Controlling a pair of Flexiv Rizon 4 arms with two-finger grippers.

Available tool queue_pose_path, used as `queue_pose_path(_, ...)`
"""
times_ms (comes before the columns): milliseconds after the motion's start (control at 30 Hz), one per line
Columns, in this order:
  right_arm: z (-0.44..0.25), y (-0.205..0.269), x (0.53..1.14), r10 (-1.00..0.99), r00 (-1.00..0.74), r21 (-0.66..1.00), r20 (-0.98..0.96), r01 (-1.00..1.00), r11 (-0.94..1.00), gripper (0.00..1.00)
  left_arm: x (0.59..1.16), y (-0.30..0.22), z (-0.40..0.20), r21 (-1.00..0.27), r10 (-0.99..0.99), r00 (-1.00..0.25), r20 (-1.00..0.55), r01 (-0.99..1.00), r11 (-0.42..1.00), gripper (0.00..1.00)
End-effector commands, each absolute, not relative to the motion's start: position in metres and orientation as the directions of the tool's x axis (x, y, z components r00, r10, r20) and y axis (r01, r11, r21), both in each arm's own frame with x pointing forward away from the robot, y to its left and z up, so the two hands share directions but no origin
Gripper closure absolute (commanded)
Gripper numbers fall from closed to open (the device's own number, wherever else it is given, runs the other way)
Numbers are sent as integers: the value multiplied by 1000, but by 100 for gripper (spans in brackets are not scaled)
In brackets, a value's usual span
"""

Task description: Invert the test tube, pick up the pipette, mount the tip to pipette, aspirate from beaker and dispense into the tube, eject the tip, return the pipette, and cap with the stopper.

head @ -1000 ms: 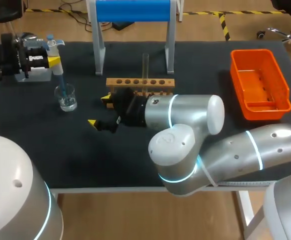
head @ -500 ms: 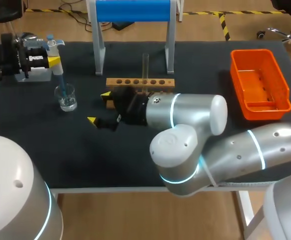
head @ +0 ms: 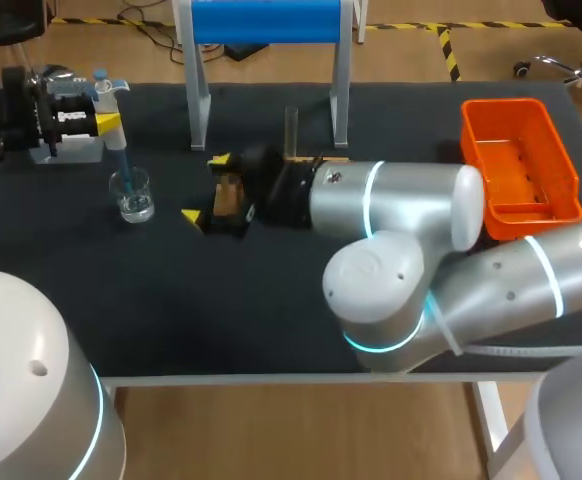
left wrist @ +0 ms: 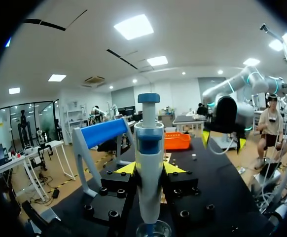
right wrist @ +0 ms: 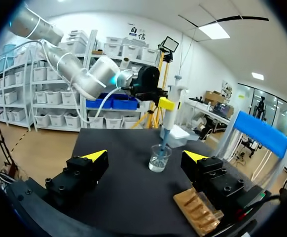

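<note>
My left gripper [head: 109, 122] is at the table's far left, shut on the white pipette [head: 118, 152] with the blue plunger. The pipette stands upright, its blue tip down in the glass beaker [head: 132, 195]. In the left wrist view the pipette [left wrist: 149, 163] sits between the yellow fingers above the beaker [left wrist: 153, 230]. My right gripper [head: 203, 190] hangs open at the left end of the wooden rack [head: 233, 197], hiding most of it. The test tube [head: 291, 128] stands upright in the rack. In the right wrist view the beaker [right wrist: 158, 158] and pipette [right wrist: 169, 118] lie ahead of the open gripper [right wrist: 144, 156], with the rack [right wrist: 197, 210] beside one finger.
An orange bin [head: 519, 165] sits at the far right. A white stand with a blue top [head: 266, 22] rises behind the rack. A grey block [head: 66, 150] lies under my left gripper. My right arm's large elbow [head: 391, 290] hangs over the table's front middle.
My right gripper has risen higher above the table, staying at the rack's left end. The left arm, pipette and beaker have stayed still.
</note>
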State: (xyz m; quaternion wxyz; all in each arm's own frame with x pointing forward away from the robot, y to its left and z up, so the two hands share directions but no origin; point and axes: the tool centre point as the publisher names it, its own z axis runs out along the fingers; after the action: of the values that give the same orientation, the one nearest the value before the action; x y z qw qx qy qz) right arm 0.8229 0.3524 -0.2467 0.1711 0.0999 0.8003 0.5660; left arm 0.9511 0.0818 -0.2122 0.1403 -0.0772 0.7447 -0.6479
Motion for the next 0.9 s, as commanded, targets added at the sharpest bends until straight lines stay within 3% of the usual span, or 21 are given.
queue_pose_path(33, -218, 327, 825, 255, -958, 916, -132, -20, 400, 0, 951, 83, -212, -987, -293, -950, -110, 69, 147, 100)
queue_pose_path(467, -141, 307, 847, 151, -961, 897, -231, -150, 416, 0, 951, 83, -212, -987, -293, -950, -110, 69, 147, 100)
queue_pose_path(900, -117, 336, 886, -127, -961, 875, -244, -275, 398, 0, 951, 83, -212, -987, -293, -950, -110, 69, 147, 100)
